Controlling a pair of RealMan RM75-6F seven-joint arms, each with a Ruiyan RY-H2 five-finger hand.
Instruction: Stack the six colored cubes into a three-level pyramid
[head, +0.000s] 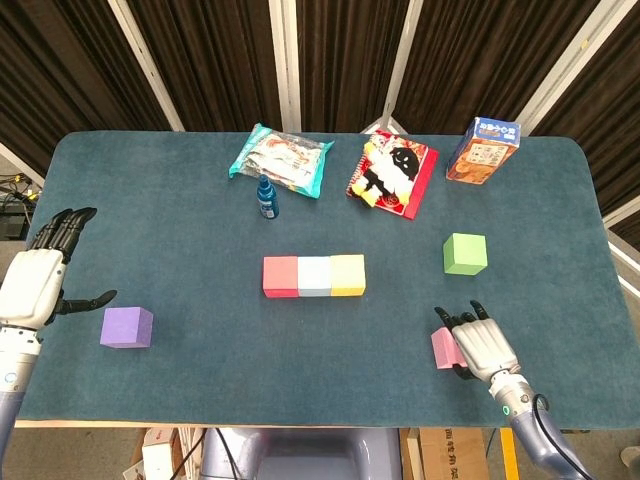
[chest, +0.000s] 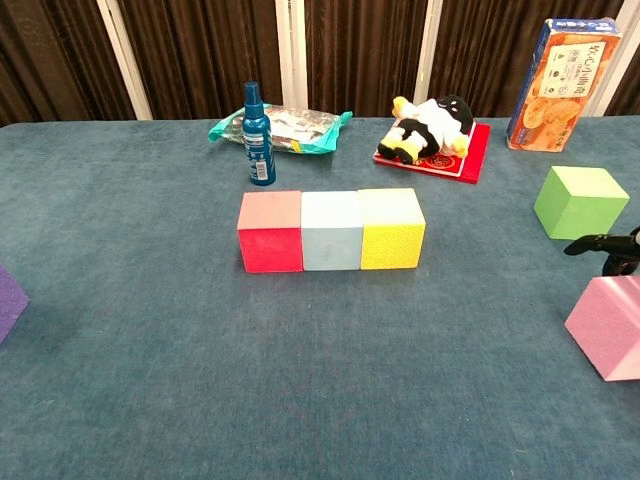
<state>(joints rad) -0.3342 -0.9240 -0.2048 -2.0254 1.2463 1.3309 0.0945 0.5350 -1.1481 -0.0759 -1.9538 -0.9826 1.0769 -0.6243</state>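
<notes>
Base row: the red cube (head: 280, 276), pale blue cube (head: 314, 276) and yellow cube (head: 347, 275) stand side by side, faces touching, at the centre of the blue-green table (head: 200, 230). Nothing rests on top of them.

Loose cubes: the green cube (head: 465, 253) sits right of centre, well apart from the row. The purple cube (head: 127, 327) sits at lower left. The pink cube (head: 444, 348) is at lower right, tilted in the chest view, with its right side covered by the right hand (head: 480, 345).

Right hand: its fingers curl over the pink cube, the dark fingertips (chest: 600, 244) showing above the cube's top edge in the chest view. Whether the cube is lifted clear of the table cannot be told.

Left hand (head: 40, 275): at the left edge of the frame, near the purple cube but not touching it, fingers spread apart and holding nothing.

Upper frame, left to right: a teal snack packet (head: 281, 158), a blue spray bottle (head: 266, 196) upright just below it, a plush toy (head: 385, 170) lying on a red card (head: 418, 190), and an orange and blue carton (head: 483, 149). The print on the carton and bottle label is too small to read.
</notes>
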